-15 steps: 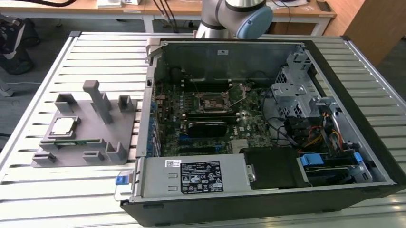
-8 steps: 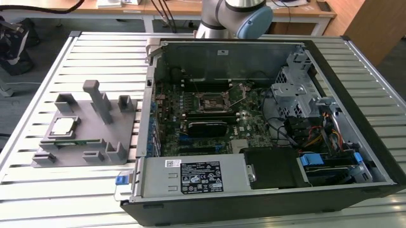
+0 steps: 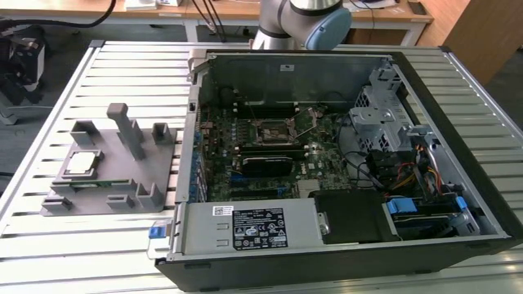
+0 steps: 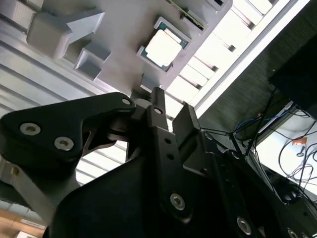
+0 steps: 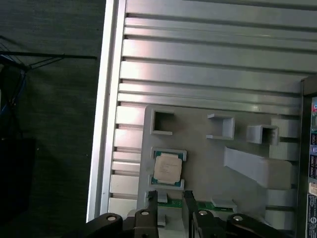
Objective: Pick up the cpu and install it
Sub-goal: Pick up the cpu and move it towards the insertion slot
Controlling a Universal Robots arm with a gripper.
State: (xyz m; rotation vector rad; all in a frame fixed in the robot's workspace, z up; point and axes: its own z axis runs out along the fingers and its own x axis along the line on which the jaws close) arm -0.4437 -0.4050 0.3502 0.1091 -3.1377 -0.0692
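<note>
First wrist view shows me the small, flat, square, silver-topped cpu seated in its recess on the grey plastic holder. My jaws hang parted and empty over that holder, some way from the cpu. I judge the risk to be an off-centre grip: the jaws could catch the recess walls, tilting or dropping the cpu.

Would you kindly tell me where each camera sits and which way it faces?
Exterior view: off the arm, raised, looking down on the slatted table, open computer case and grey holder; the arm shows beyond the case.
First wrist view: on the arm, looking down at the cpu in the holder; the gripper shows, open.
Second wrist view: on the arm, looking past the gripper's dark body towards the holder.
Shared: both wrist views show the cpu beyond the gripper's fingertips.
</note>
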